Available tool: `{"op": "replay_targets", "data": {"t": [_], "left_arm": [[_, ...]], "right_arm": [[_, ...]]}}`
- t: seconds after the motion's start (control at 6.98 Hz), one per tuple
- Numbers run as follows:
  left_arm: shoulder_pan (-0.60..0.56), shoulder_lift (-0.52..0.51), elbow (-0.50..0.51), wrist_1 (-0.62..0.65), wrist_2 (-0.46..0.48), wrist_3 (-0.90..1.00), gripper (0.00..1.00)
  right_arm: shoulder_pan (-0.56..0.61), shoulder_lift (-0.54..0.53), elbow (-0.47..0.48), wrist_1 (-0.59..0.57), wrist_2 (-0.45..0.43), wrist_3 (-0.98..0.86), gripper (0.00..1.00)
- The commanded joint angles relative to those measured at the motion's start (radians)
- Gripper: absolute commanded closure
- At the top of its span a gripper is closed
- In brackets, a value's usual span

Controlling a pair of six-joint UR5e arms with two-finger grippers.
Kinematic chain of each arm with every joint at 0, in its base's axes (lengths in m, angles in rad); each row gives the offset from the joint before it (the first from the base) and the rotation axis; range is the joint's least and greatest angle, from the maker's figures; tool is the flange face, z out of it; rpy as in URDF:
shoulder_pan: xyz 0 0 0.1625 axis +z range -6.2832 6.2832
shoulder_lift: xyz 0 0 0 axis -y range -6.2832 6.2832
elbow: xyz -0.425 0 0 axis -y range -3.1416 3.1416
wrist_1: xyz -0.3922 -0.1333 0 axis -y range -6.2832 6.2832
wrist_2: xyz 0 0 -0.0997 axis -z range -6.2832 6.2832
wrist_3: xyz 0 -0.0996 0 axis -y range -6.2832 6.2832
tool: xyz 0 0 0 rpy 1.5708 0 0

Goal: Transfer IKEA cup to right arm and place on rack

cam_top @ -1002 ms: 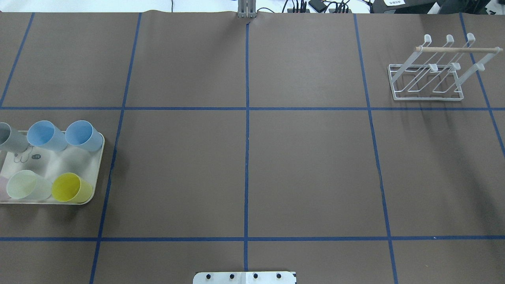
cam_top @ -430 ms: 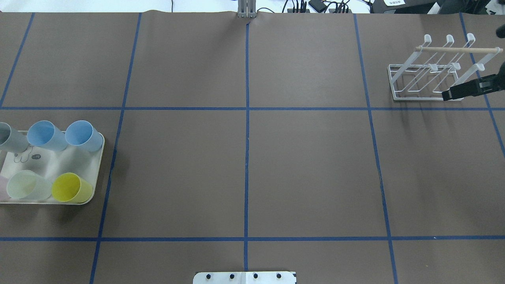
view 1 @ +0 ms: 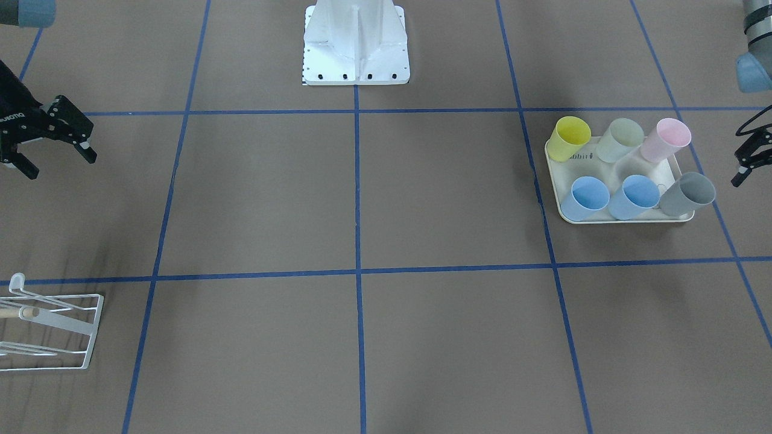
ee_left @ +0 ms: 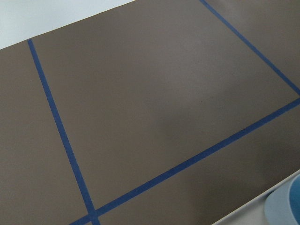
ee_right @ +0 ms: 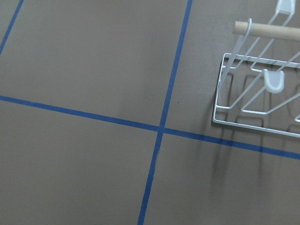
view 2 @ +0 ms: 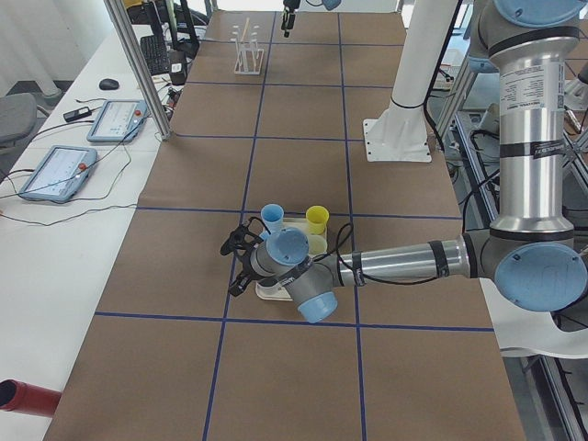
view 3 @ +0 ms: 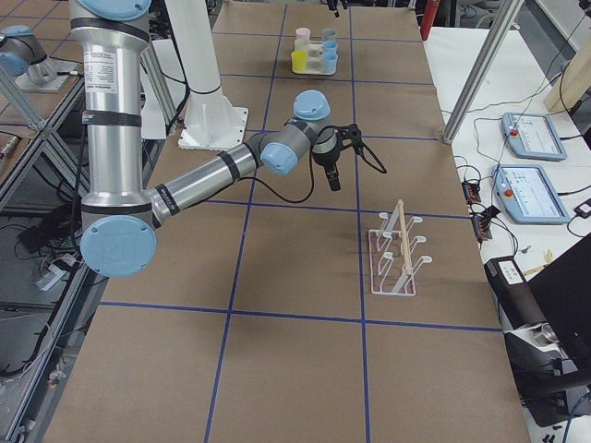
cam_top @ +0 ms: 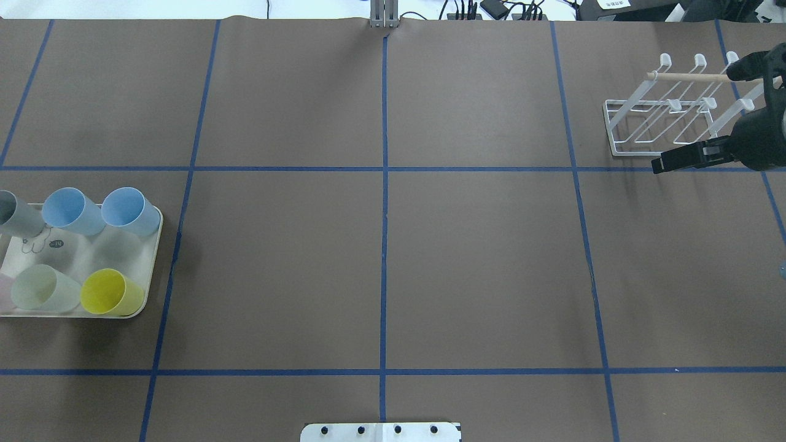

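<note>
Several IKEA cups stand upright on a cream tray (view 1: 605,172): yellow (view 1: 572,137), pale green (view 1: 624,138), pink (view 1: 666,138), two blue (view 1: 588,197) and grey (view 1: 690,194). My left gripper (view 1: 746,161) hovers just outside the tray beside the grey cup. It is cut by the frame edge, and its fingers look spread and hold nothing. The white wire rack (cam_top: 666,126) with its wooden dowel stands at the far right and holds no cups. My right gripper (view 1: 60,164) is open and holds nothing, hanging over the table near the rack's front edge.
In the overhead view the tray (cam_top: 153,258) sits at the table's left edge. The robot's white base plate (view 1: 356,60) stands at mid table. Blue tape lines cross the brown cover. The left wrist view shows a blue cup's rim (ee_left: 287,206).
The right gripper has come into the overhead view from the right edge and moved leftward along the rack's near side. Cups, tray and rack have not moved.
</note>
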Motion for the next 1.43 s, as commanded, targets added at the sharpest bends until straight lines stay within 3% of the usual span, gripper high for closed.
{"op": "replay_targets", "data": {"t": [0.0,0.29,0.43,0.57,0.72,1.0,1.29], "left_arm": [[0.081,0.017,0.019,-0.038,0.069,-0.021,0.0],[0.116,0.028,0.019,-0.045,0.093,-0.019,0.01],[0.129,0.028,0.023,-0.045,0.094,-0.016,0.16],[0.136,0.028,0.028,-0.045,0.093,-0.01,0.41],[0.144,0.028,0.028,-0.046,0.093,-0.007,0.51],[0.156,0.028,0.034,-0.046,0.093,-0.005,0.52],[0.158,0.028,0.036,-0.046,0.091,-0.004,0.7]], "right_arm": [[-0.008,0.0,0.002,0.001,-0.002,0.004,0.0],[-0.008,0.0,0.002,0.001,-0.002,0.002,0.0],[-0.008,0.0,0.002,0.0,-0.002,0.004,0.0],[-0.008,0.001,0.002,0.0,-0.002,0.002,0.0],[-0.008,0.0,0.002,0.0,-0.002,0.004,0.0],[-0.008,0.0,-0.001,0.001,-0.002,0.002,0.0],[-0.008,0.0,0.001,0.001,-0.002,0.002,0.0]]}}
